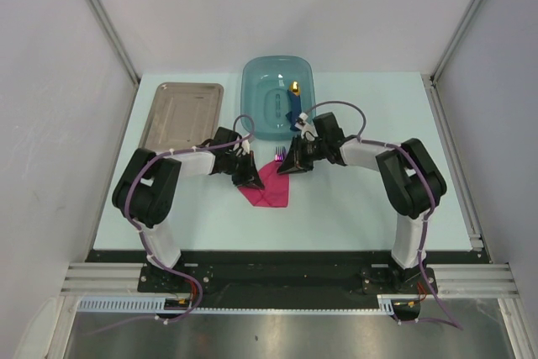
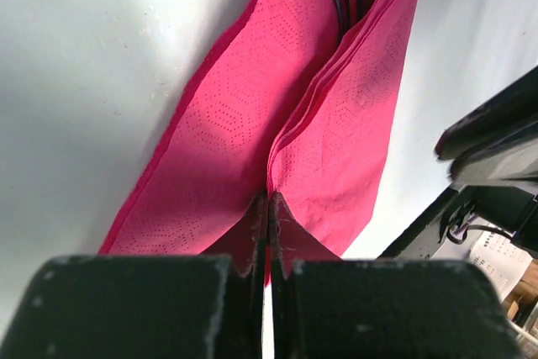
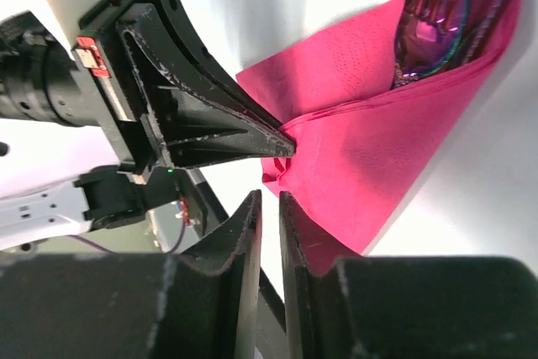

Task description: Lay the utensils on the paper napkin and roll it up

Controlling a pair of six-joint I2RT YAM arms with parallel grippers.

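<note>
A robot test cell in a laboratory is shown. The pale table [image 1: 361, 199] is enclosed on three sides by plain white panels [image 1: 277, 6], held by aluminium posts [image 1: 101, 14] at its far corners. At the near edge of the table, a left arm [image 1: 155, 187] and a right arm [image 1: 412, 178] are bolted on a black base plate [image 1: 286, 279]. Aluminium rails [image 1: 101, 277] and a cable duct [image 1: 118, 304] are seen beside this edge.

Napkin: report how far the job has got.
Done: the utensils lie inside the folded paper napkin. In hand: the left gripper pinches its edge; the right gripper, jaws narrowly apart, sits beside it. Left: rolling it up.
</note>
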